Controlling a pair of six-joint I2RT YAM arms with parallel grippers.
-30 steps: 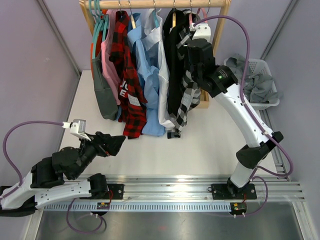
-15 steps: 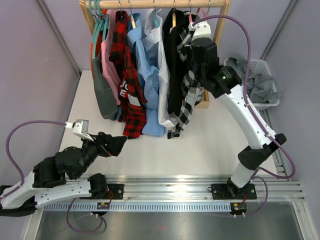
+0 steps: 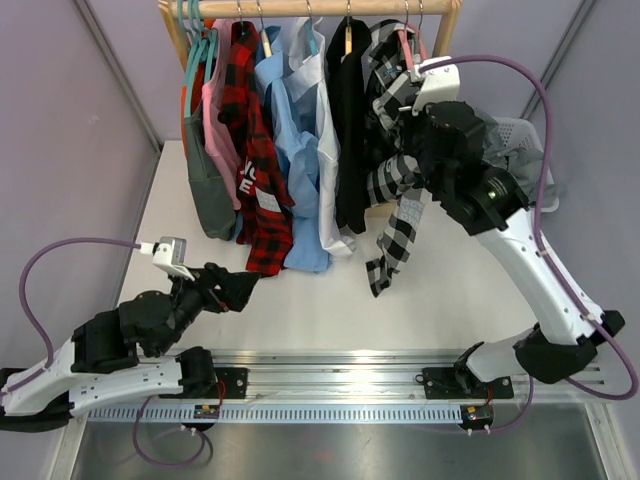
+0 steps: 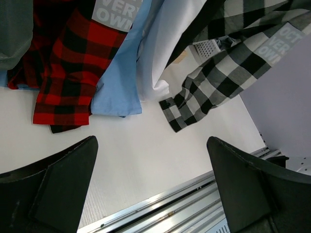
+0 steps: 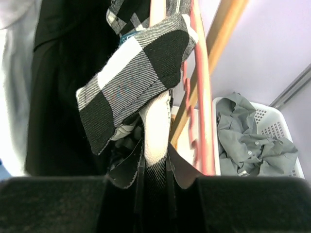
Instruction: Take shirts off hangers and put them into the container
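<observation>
While the right jaws pinch the check shirt (image 3: 400, 228) at the rail's (image 3: 300, 8) right end, a sideways pull off the pink hanger (image 5: 204, 97) toward the basket (image 5: 277, 127) right of the rail seems best; left jaws hang spread, well before the rail.

Looks like a robotics lab cell: plain lilac partition walls (image 3: 60, 120) boxing in a white table (image 3: 320, 310), aluminium mounting rail (image 3: 340, 362) bolted along its near edge.
</observation>
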